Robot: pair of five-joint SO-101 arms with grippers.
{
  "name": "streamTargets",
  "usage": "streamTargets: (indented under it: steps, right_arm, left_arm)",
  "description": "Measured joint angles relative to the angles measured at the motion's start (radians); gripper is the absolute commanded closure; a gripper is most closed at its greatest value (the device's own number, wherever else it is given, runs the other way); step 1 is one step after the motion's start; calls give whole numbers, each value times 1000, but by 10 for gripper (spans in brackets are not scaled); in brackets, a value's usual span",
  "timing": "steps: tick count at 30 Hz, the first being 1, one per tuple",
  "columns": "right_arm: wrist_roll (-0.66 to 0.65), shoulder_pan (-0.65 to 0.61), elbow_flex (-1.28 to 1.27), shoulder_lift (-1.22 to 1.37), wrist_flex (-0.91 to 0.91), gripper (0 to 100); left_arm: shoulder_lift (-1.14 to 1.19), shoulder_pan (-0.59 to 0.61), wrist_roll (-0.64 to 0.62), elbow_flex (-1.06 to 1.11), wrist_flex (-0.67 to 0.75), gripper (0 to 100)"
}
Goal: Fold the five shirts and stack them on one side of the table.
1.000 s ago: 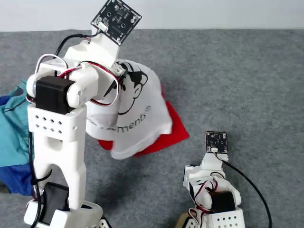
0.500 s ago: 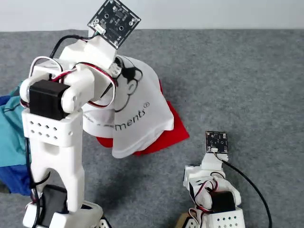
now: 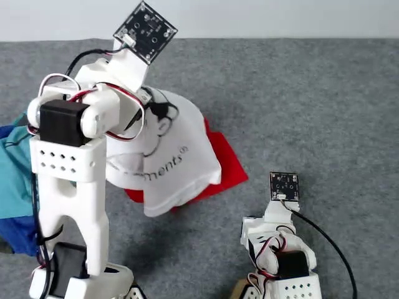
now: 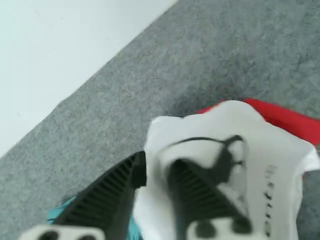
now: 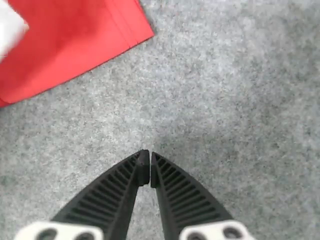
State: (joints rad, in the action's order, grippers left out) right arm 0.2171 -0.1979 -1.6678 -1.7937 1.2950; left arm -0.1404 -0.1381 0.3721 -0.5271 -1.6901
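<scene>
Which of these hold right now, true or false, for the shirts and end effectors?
1. The left end effector grips the white shirt. True.
2. The white shirt covers part of the red shirt. True.
3. The right end effector holds the red shirt. False: it is shut, empty, over bare table.
4. The teal shirt lies on top of the red shirt. False: it lies apart, at the table's left edge.

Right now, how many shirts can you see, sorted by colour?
White shirt: 1
Red shirt: 1
Teal shirt: 1
Blue shirt: 1
Total: 4 in view
</scene>
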Motion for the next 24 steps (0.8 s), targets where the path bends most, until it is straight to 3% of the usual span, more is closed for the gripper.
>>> streamTargets:
  steps: [9,15,19,24]
  right_arm:
    - [0,0,0,0,0,989]
    - [0,0,0,0,0,989]
    - [0,0,0,0,0,989]
    - [0,0,0,0,0,989]
  left_arm:
    - [-58,43,2,-83,66,983]
    - [-26,44,5,34,20,756]
    - [35,72,5,163,8,754]
    - [40,103,5,133,8,752]
